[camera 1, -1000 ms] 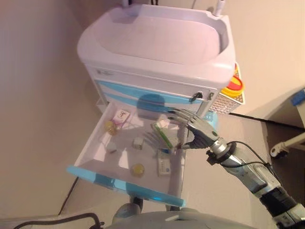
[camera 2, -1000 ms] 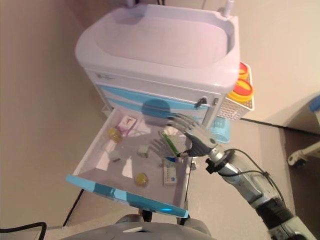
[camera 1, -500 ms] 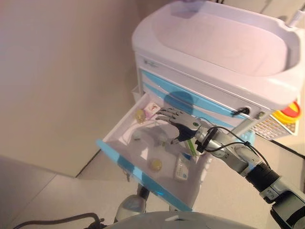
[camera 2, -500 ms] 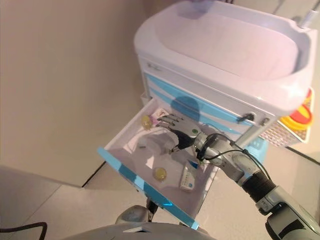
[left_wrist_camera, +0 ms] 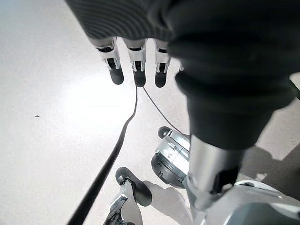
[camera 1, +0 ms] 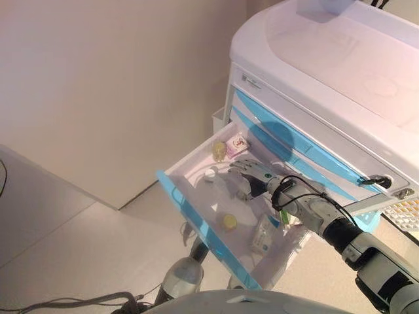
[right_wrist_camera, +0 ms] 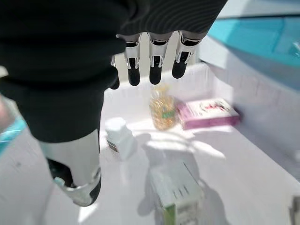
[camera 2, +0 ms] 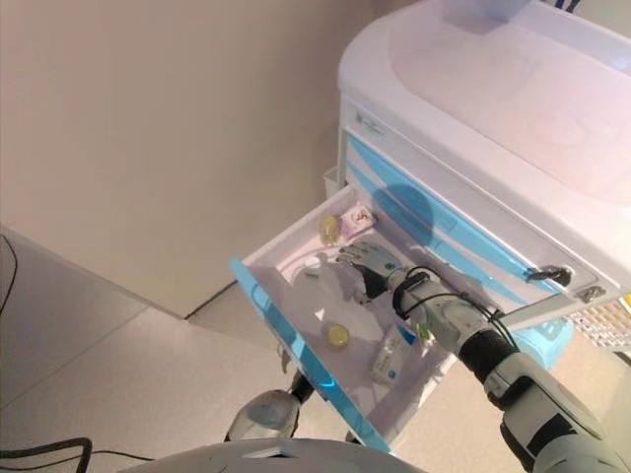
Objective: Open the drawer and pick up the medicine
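Observation:
A lower drawer of the cart, white with a blue front, stands pulled open. Inside lie a pink box (camera 1: 239, 140), a yellow bottle (camera 1: 218, 151), a small white bottle (right_wrist_camera: 117, 136), a white and green box (right_wrist_camera: 178, 194), a round yellow bottle (camera 1: 229, 222) and a white and blue box (camera 1: 262, 237). My right hand (camera 1: 252, 173) is open inside the drawer, above its middle, fingers (right_wrist_camera: 154, 65) straight and pointing toward the yellow bottle (right_wrist_camera: 162, 112) and pink box (right_wrist_camera: 208, 113); it holds nothing. My left hand (left_wrist_camera: 138, 70) hangs open over the floor.
The white and blue cart (camera 1: 327, 65) rises behind the drawer, with closed blue-fronted drawers beneath its tray top. A white perforated basket (camera 1: 406, 212) hangs on its right side. A beige wall (camera 1: 98, 78) stands to the left. A castor (camera 1: 178, 278) sits under the drawer front.
The camera has swung, shifting the whole picture. My right hand has reached from the drawer's right side across its middle, toward the yellow bottle and pink box.

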Robot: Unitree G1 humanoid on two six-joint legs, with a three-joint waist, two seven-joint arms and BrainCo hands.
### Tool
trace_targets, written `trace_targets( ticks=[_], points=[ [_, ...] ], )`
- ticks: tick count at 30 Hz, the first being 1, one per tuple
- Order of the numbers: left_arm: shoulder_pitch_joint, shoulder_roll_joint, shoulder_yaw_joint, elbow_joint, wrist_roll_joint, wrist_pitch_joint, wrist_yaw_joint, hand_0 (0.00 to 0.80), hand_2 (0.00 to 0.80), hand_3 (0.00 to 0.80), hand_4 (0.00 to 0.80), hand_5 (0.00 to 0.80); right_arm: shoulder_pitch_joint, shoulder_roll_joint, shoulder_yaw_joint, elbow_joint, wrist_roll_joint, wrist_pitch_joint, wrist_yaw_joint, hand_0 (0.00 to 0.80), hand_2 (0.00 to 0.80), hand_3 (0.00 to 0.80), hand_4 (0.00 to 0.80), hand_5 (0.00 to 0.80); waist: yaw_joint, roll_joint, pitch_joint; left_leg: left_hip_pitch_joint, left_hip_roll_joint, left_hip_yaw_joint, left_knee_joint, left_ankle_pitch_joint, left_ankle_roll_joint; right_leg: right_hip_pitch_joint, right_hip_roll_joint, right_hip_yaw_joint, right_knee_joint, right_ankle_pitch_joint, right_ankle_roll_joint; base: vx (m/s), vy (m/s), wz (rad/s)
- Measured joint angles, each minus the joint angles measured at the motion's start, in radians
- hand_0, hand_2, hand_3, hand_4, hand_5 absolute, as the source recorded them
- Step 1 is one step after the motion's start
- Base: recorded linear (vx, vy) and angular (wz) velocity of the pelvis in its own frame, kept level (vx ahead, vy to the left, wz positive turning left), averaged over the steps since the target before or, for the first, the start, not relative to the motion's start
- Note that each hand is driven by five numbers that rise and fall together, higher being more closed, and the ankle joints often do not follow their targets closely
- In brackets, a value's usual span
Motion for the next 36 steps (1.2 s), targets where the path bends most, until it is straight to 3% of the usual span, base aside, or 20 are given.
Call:
trace_targets(
  ticks=[10,18,36],
  points=[
    [-0.024,0.019,-0.006,-0.030,0.000,-0.022,-0.001,0.000,0.000,0.000,0.000,0.000,-0.062,0.064,0.006,0.202,-0.018,0.074,-0.011,0.000,0.000,0.000,0.000,0.000,0.024,0.002,0.026,-0.017,-0.001,-0.016,0.002,0.004,-0.001,-0.007,-0.001,-0.019,-0.001,-0.001,0.001,0.007,0.006,0.05],
    [-0.050,0.021,-0.035,-0.035,-0.002,-0.023,-0.007,0.000,0.000,0.000,0.000,0.000,-0.109,0.065,0.005,0.332,-0.017,0.076,-0.033,0.000,0.000,0.000,0.000,0.000,0.041,0.020,0.051,-0.031,-0.001,-0.030,0.002,0.009,-0.005,-0.016,0.002,-0.030,-0.002,-0.001,0.002,0.003,0.002,0.04],
    [-0.055,0.024,-0.054,-0.067,-0.019,-0.045,-0.009,0.000,0.000,0.000,0.000,0.000,-0.133,0.065,0.005,0.430,-0.033,0.069,-0.052,0.000,0.000,0.000,0.000,0.000,0.046,0.030,0.087,-0.036,-0.003,-0.035,0.001,0.009,-0.005,-0.019,0.002,-0.034,-0.005,-0.001,0.002,0.000,0.000,0.00]
  ],
)
